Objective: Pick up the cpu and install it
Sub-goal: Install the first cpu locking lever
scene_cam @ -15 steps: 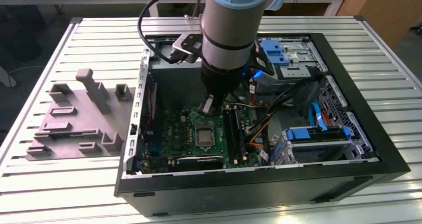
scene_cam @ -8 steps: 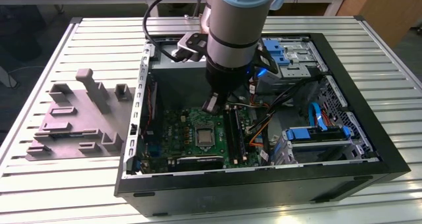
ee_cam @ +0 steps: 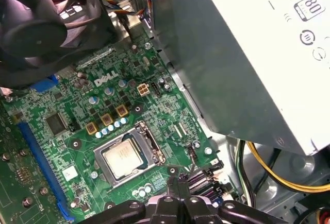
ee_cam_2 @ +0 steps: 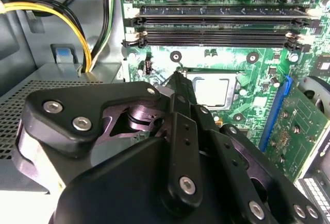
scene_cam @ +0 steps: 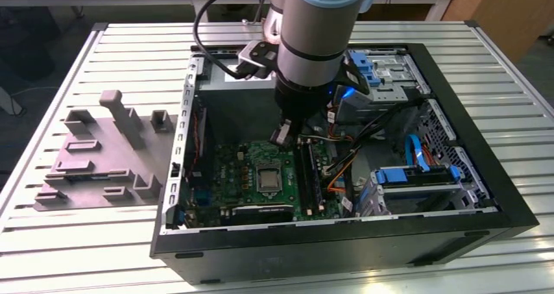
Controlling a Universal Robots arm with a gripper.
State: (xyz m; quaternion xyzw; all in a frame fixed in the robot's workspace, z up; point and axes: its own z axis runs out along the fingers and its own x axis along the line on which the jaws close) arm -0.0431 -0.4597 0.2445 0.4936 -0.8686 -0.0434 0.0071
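Pincer [ee_cam_2: 179, 82] fills the near part of the second wrist view, black linkage with bolts; its tips converge to a narrow point, pressed together with nothing pinched. Just past that point sits the cpu [ee_cam_2: 211, 90], pale silvery top, lying flat in its metal-framed socket [ee_cam_2: 234, 74] on the green motherboard [ee_cam_2: 232, 56], close to the pincer but apart from it. First wrist view: the cpu [ee_cam: 122, 159] is seated square in the socket, pincer [ee_cam: 178, 180] just beside the socket's corner. Beyond, black memory slots [ee_cam_2: 216, 26]. Exterior view: arm [scene_cam: 312, 54] reaches into the open computer case [scene_cam: 346, 242] on the slatted surface [scene_cam: 69, 242]; grey tray [scene_cam: 95, 171] near the surface's edge on the exterior view's left.
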